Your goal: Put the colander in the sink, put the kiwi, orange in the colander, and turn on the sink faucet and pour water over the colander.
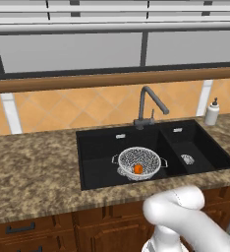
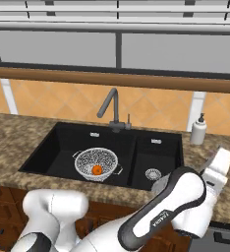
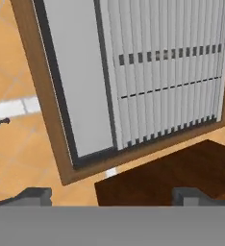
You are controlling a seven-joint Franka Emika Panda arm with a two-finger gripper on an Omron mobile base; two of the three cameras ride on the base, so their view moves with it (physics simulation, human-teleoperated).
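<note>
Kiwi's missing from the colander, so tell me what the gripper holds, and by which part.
Nothing is held. In the hand view the gripper stands open, its small dark finger tips wide apart with the brown-framed window beyond them.

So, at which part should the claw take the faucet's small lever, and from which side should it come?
Probably at the free upper end of the lever. It stands as a thin upright stick at the base of the sink faucet, on the side toward the smaller basin. Coming from above and from the front seems best, since the spout leans to one side and the wall is close behind. The claw is open.
</note>
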